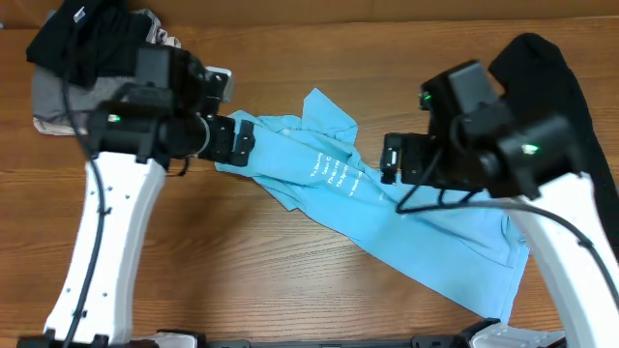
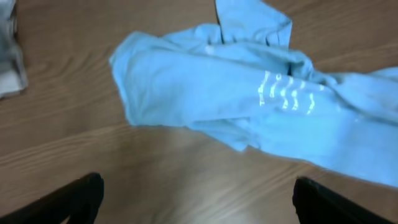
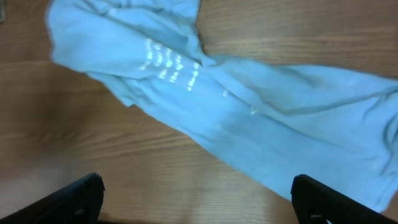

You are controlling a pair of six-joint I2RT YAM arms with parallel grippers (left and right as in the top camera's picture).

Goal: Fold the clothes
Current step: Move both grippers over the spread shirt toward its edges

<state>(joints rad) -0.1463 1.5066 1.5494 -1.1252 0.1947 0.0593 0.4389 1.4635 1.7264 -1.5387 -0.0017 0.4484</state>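
A light-blue T-shirt (image 1: 387, 208) with white lettering lies crumpled in a long diagonal band across the wooden table, from upper left to lower right. It also shows in the left wrist view (image 2: 236, 99) and the right wrist view (image 3: 261, 118). My left gripper (image 1: 242, 140) is open and empty, hovering at the shirt's upper-left end; its fingers (image 2: 196, 199) frame bare wood. My right gripper (image 1: 390, 159) is open and empty above the shirt's middle; its fingers (image 3: 196, 199) frame wood and the shirt's edge. A black garment (image 1: 551, 77) lies at the right, partly under my right arm.
A pile of dark and grey clothes (image 1: 77, 58) sits at the table's far left corner, partly hidden by my left arm. A bit of white-grey cloth (image 2: 9, 62) shows at the left edge of the left wrist view. Bare wood (image 1: 290, 280) lies in front of the shirt.
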